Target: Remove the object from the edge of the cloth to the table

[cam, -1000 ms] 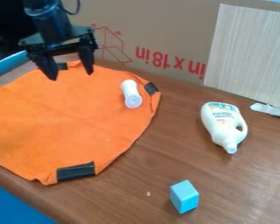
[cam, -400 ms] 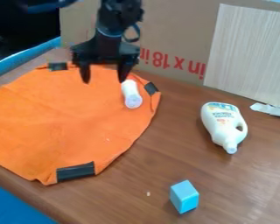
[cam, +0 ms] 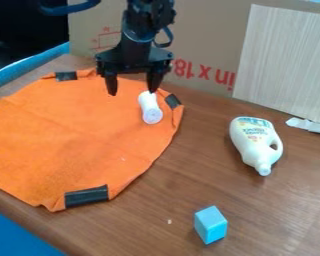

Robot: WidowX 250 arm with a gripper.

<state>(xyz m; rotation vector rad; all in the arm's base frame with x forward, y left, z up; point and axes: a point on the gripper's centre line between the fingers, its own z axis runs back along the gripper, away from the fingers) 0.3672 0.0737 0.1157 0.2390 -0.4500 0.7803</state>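
The black arm [cam: 137, 47] has swung rightward across the view, a long way from the first picture and slightly from the second. Its jaws, earlier over the cloth's [cam: 76, 130] upper left, now hang by the white cylinder [cam: 150, 107], the right tip at its upper end in the view. The dark patch [cam: 66, 76] on the cloth's far edge, partly covered at first, is uncovered; the jaws now hide some red lettering [cam: 203, 72] on the cardboard [cam: 209, 30] that showed in the first picture.

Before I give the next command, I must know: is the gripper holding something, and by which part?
Nothing is held: the gripper hangs open above the orange cloth.
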